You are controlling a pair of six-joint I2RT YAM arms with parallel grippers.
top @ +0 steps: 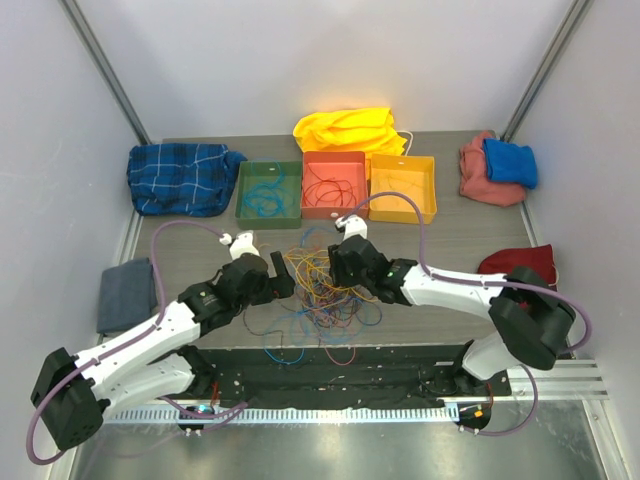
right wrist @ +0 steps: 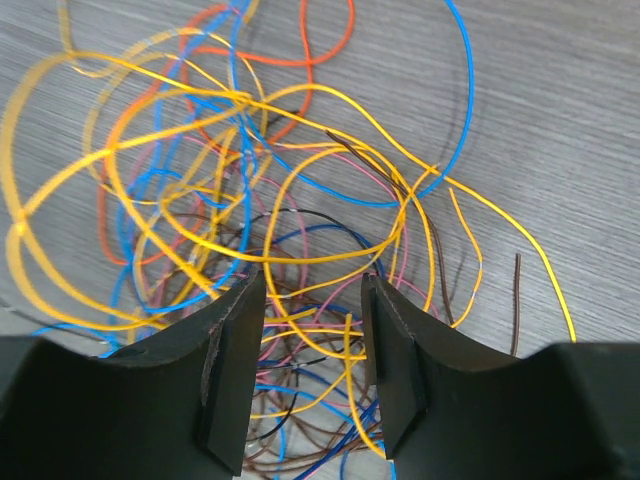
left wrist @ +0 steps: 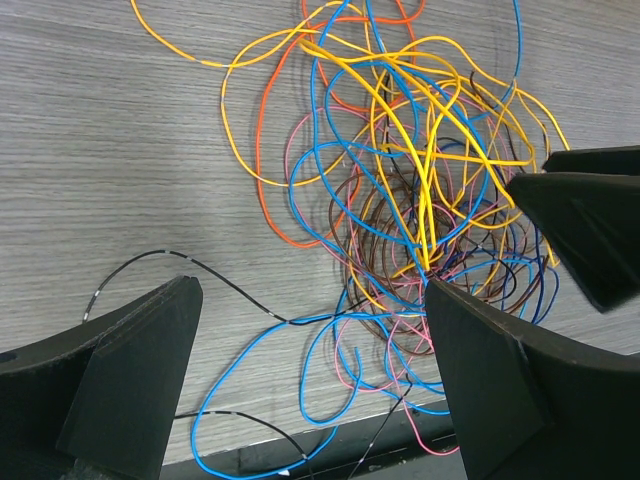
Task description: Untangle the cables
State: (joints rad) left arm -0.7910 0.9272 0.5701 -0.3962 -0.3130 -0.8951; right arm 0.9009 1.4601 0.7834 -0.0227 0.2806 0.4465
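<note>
The left pincer is holding its two fingers wide apart and is hanging just over the near-left edge of the cables; between the fingers blue, black and pink strands are lying, on the tabletop below. The right pincer is keeping a clear gap between its fingers; yellow and pink strands are running across this gap, and the fingers are not pressing on them. The two pincers are facing each other across the tangle, which is lying as one loose heap in the middle of the tabletop, towards the near edge, with yellow, blue, orange, pink and brown strands crossing one another. Behind the heap three open boxes are standing in a row, each touching the next: a green box, a red box and a yellow box. Thin strands are lying in the green and the red one. Cloths are lying along the back and side edges
</note>
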